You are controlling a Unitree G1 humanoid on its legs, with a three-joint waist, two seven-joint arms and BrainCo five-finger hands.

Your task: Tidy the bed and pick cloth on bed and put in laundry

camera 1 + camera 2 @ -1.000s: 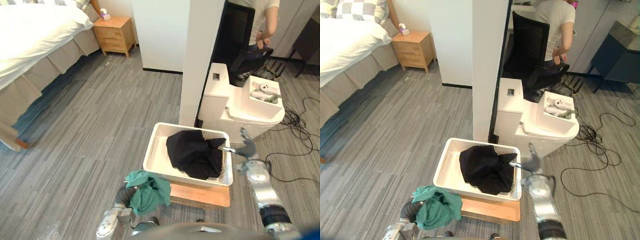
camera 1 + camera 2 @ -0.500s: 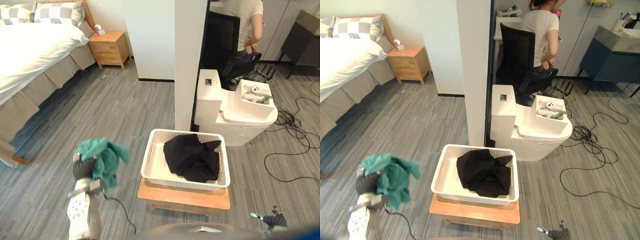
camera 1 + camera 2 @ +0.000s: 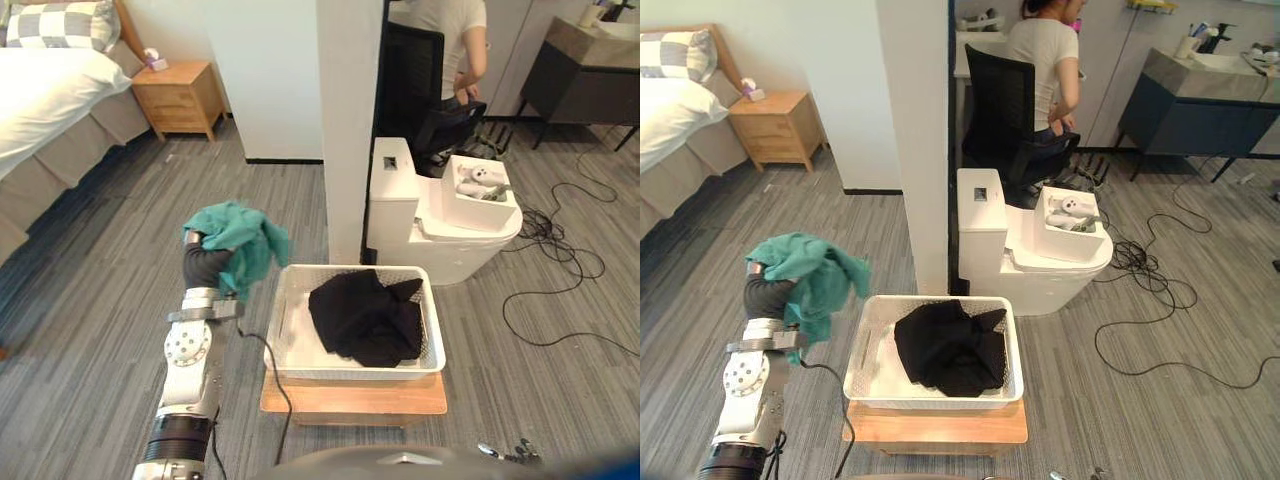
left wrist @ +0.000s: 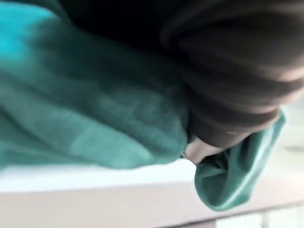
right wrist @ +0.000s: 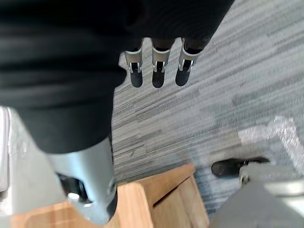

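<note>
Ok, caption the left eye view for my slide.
Green cloth bunched on the raised left hand, just left of the white laundry basket holding a black garment on a low wooden stand.

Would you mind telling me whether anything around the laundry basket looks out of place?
Nothing is spilled or damaged. The only item out of place is the teal cloth, bunched over the raised left hand beside the basket, not in it; the black cloth lies inside.

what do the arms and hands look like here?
Left arm: silver-grey segments, a round disc joint, a black band lower down. Left hand and right hand: dark ribbed covers. Right fingers: silver with dark tips.
</note>
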